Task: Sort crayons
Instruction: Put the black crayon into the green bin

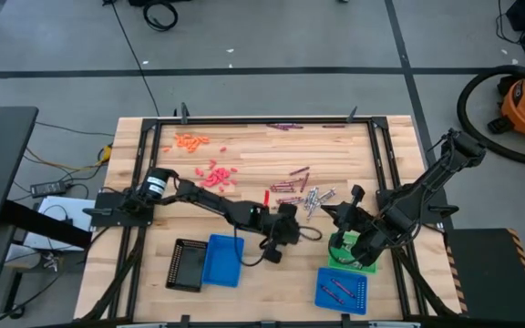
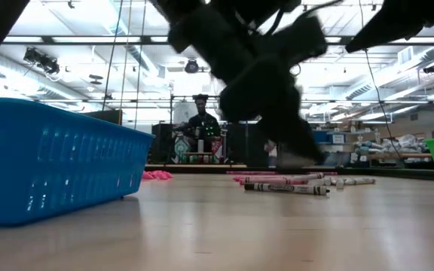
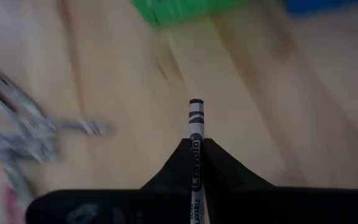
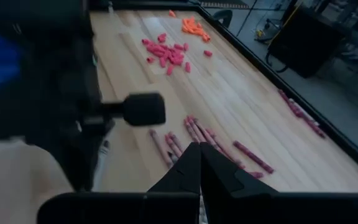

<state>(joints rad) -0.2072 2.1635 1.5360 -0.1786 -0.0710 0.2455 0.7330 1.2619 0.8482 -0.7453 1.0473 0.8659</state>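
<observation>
My left gripper [image 1: 292,230] is over the table's middle, shut on a silver-grey crayon [image 3: 196,121]. My right gripper [image 1: 335,215] hangs to its right, near the green tray [image 1: 349,257]. It is shut [image 4: 199,155], and I see nothing between its fingers. Loose crayons lie flat on the wood in groups: dark purple [image 1: 290,188] and silver-grey [image 1: 317,199]. The orange and red-pink groups are short, stubby pieces. In the low view the left gripper is a dark blur [image 2: 270,83] above the crayons [image 2: 285,185]. My left gripper pinches the silver-grey crayon between its two fingers, on the labelled wrapper [image 3: 195,163]. The crayon lies along the fingers. Its black-banded end [image 3: 196,109] sticks out past the fingertips, slanting down over bare wood. The rest of the crayon shows between the fingers.
A blue tray [image 1: 221,261] and a black tray [image 1: 187,265] stand side by side near the front edge, left of centre. Another blue tray [image 1: 343,292], with crayons in it, sits at the front right. A few purple crayons [image 1: 283,126] lie at the far edge.
</observation>
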